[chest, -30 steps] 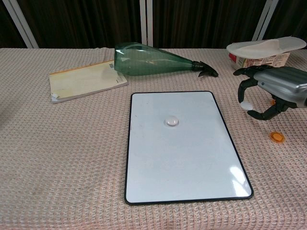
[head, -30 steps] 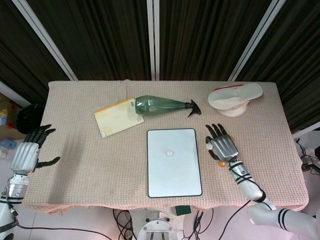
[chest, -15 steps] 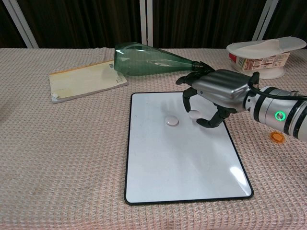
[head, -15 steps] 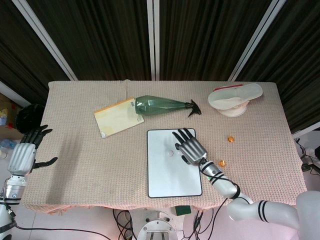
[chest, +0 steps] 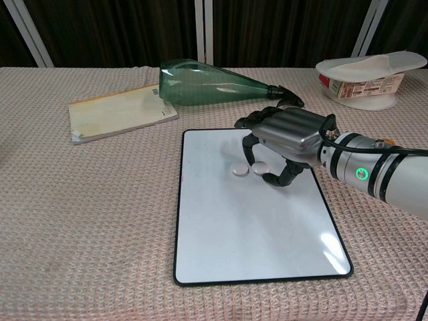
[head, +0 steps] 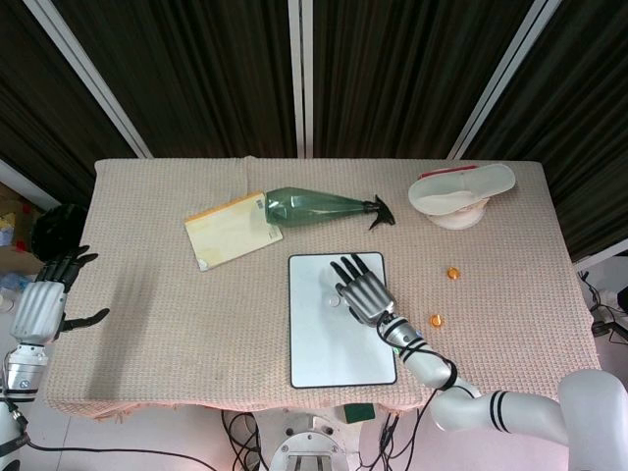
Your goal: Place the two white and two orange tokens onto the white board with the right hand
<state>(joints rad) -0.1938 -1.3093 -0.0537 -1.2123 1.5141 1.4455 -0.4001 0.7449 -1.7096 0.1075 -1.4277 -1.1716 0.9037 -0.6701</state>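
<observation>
Over the flat white board with a thin black rim (chest: 267, 234), which lies near the front middle of the beige woven table cover (head: 147, 334), the right hand (chest: 284, 137) hangs with its fingers curled downward, palm toward the board. In the chest view a small round white token (chest: 260, 168) sits under the fingertips (chest: 267, 178); whether the fingers pinch it or have let it rest on the board, I cannot tell. Just left of it, a second round white token (chest: 239, 171) lies flat on the board, close to the first but apart from the hand. In the head view one white token (head: 334, 303) shows beside the hand (head: 361, 289), the other hidden beneath it.

Two small round orange tokens lie on the cloth to the right of the board: one (head: 453, 273) farther back, the other (head: 436, 320) nearer the front and closer to the board's right edge. Neither touches the board.

Far left, the left hand (head: 44, 304) hovers at the table's left edge, fingers spread and holding nothing.

Behind the board lie a green plastic spray bottle on its side (chest: 207, 85) with its black nozzle pointing right, and a yellow paper notebook (chest: 120, 112) just left of it. A white shallow dish resting on a printed tub (chest: 371, 73) stands at the far right.
</observation>
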